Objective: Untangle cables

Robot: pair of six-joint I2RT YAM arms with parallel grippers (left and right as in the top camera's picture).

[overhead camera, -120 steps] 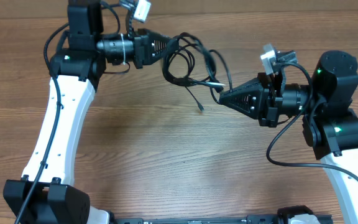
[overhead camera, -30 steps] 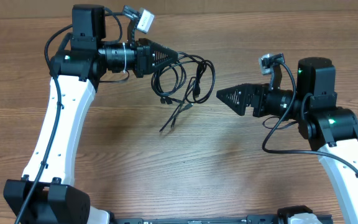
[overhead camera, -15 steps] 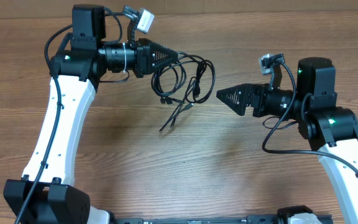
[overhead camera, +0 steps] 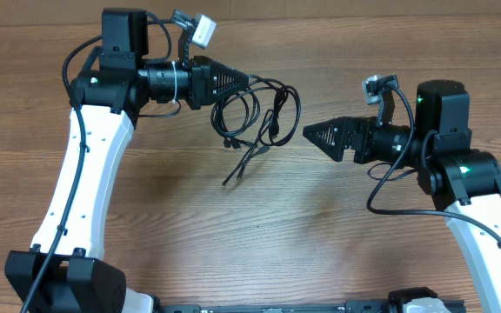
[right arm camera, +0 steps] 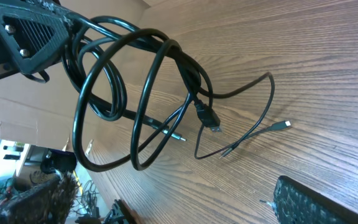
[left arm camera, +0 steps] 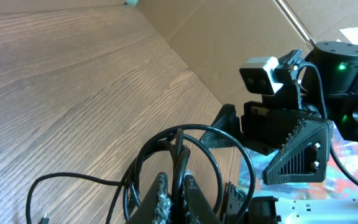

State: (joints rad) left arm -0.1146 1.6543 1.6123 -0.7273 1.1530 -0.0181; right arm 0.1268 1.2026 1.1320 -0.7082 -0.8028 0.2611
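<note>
The cables (overhead camera: 259,109) are thin black cords in loops, hanging above the wooden table from my left gripper (overhead camera: 249,80), which is shut on them. In the left wrist view one cord (left arm camera: 180,155) is pinched between the padded fingertips of that gripper (left arm camera: 174,185). Loose strands hang down above the table (overhead camera: 236,172). My right gripper (overhead camera: 310,135) stands open to the right of the bundle, apart from it. The right wrist view shows the loops (right arm camera: 148,93), a plug (right arm camera: 209,118) and a thin strand's tip (right arm camera: 286,125) in front of the open right gripper (right arm camera: 173,211).
The wooden table (overhead camera: 233,243) runs under both arms. A cardboard wall (left arm camera: 229,37) stands along the far edge. The right arm's own camera and wiring (left arm camera: 263,67) face the left wrist.
Four seconds ago the cables reached across to the right gripper's tip; now they hang compact from the left gripper, apart from the right one. Nothing has moved in the last second.
</note>
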